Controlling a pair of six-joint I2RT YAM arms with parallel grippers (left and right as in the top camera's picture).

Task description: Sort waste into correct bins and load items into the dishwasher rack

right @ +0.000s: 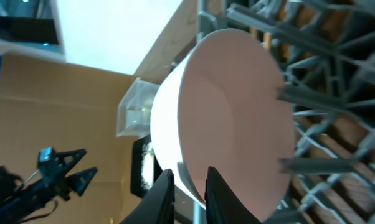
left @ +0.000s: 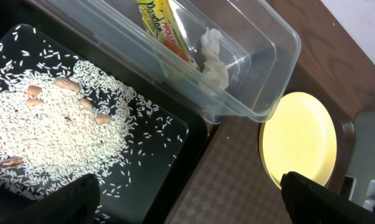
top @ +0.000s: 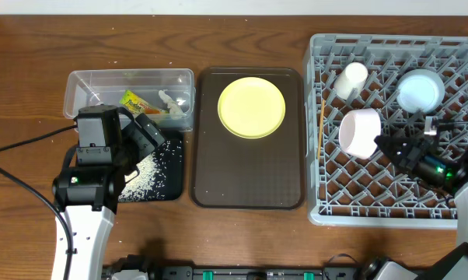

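The right gripper (right: 189, 186) is opening at the rim of the pink bowl (right: 231, 112), which stands tilted on edge in the rack (top: 374, 190). The left gripper (left: 187, 202), fingers spread wide, hangs over the black tray (left: 169, 162) holding rice (left: 56, 137).

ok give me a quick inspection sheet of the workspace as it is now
surface: brown wooden table, grain visible
job's things: clear rectangular plastic tub holds yellow-green snack wrapper and crumpled white tissue; shallow black tray carries white rice-like crumbs; round yellow plate sits on dark brown serving tray; large grey lattice rack holds small white cup, light blue bowl, pink bowl tipped on its side, thin wooden chopsticks along its tray-side wall
clutter: brownish nut-like bits among the crumbs
grippers: left gripper open, empty, over the black tray; right gripper opening at the pink bowl's rim
cables: black cable loops over the table beside left arm
surroundings: pale strip beyond the far table edge; nothing else seen
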